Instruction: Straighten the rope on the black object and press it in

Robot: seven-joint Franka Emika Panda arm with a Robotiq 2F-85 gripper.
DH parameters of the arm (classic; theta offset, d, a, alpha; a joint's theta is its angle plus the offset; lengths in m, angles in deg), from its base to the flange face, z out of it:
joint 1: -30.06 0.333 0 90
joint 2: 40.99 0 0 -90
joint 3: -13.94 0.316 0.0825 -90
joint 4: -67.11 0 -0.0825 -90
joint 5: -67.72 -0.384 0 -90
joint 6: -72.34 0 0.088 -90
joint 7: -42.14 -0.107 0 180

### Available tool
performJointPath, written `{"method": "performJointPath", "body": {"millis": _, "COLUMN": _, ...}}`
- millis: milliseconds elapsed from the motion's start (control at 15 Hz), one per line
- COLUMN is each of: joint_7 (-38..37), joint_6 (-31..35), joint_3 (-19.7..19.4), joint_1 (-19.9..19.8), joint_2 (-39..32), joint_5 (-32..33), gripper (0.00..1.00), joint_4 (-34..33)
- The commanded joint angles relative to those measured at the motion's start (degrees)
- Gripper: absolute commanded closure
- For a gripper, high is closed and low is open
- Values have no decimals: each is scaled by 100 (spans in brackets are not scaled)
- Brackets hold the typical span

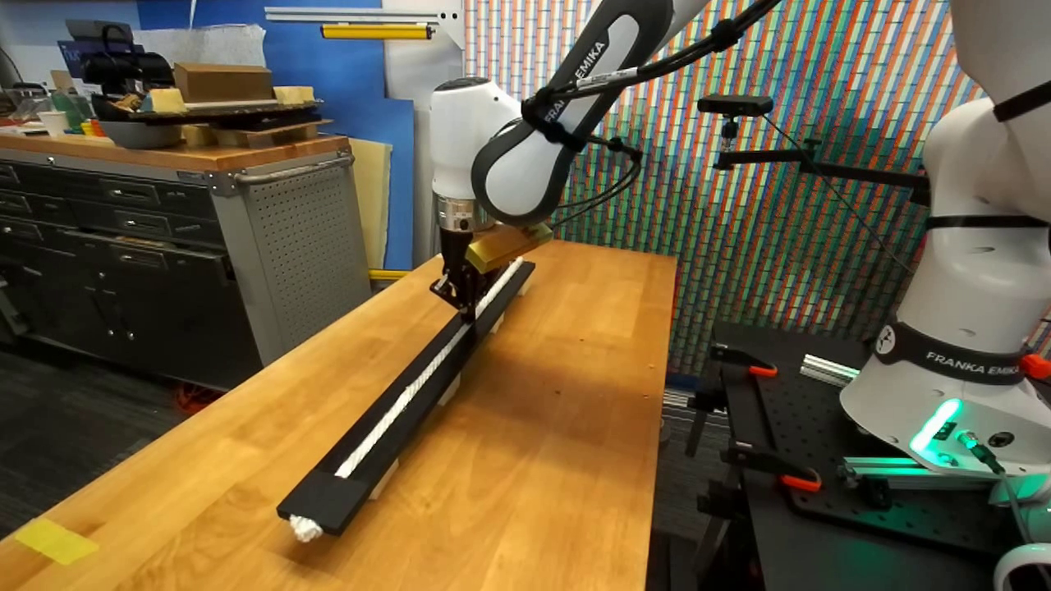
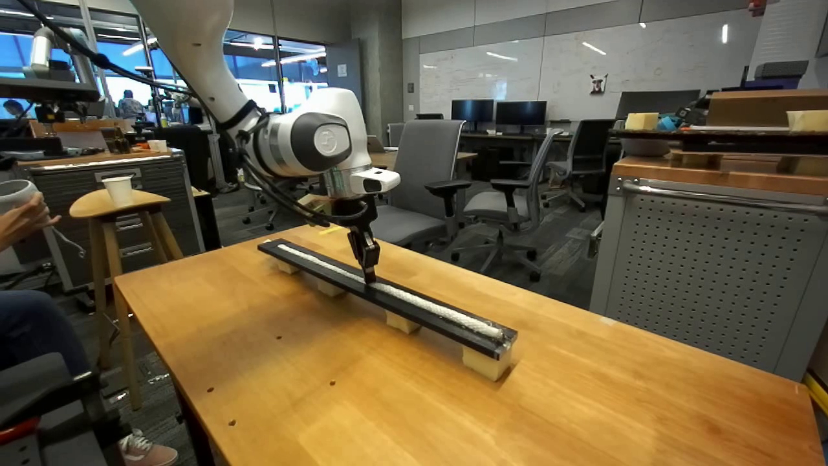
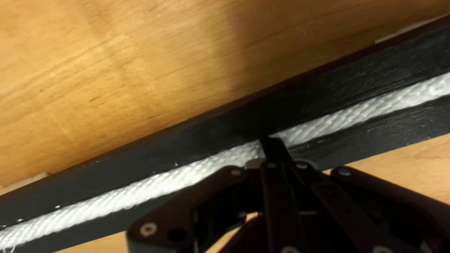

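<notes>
The black bar (image 1: 328, 492) lies lengthwise on the table; it also shows in an exterior view (image 2: 414, 310) and the wrist view (image 3: 225, 130). The white rope (image 1: 415, 386) lies straight along its groove, also visible in an exterior view (image 2: 446, 309). One end pokes out beneath a flat black end piece. My gripper (image 1: 468, 315) points down at mid-bar, also seen in an exterior view (image 2: 369, 279). In the wrist view its fingertips (image 3: 272, 141) are together on the rope (image 3: 140, 191), hiding a short stretch. The rope looks wider and higher on one side of the fingers than the other.
Wooden blocks (image 2: 486, 362) hold the bar above the wooden table (image 2: 291, 388). A strip of yellow tape (image 1: 56, 540) is on the table. A tool cabinet (image 1: 304, 222) and chairs (image 2: 424, 168) stand beyond it. A person's hand (image 2: 29, 220) shows at an edge.
</notes>
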Motion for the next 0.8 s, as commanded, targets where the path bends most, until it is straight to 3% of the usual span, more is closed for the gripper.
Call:
{"method": "performJointPath", "body": {"millis": 0, "joint_7": -12, "joint_6": 126, "joint_3": -153, "joint_1": 60, "joint_2": 135, "joint_5": 64, "gripper": 100, "joint_4": 70}}
{"method": "performJointPath", "body": {"millis": 733, "joint_7": -51, "joint_6": 136, "joint_3": -295, "joint_1": 48, "joint_2": 146, "joint_5": 78, "gripper": 100, "joint_4": 83}}
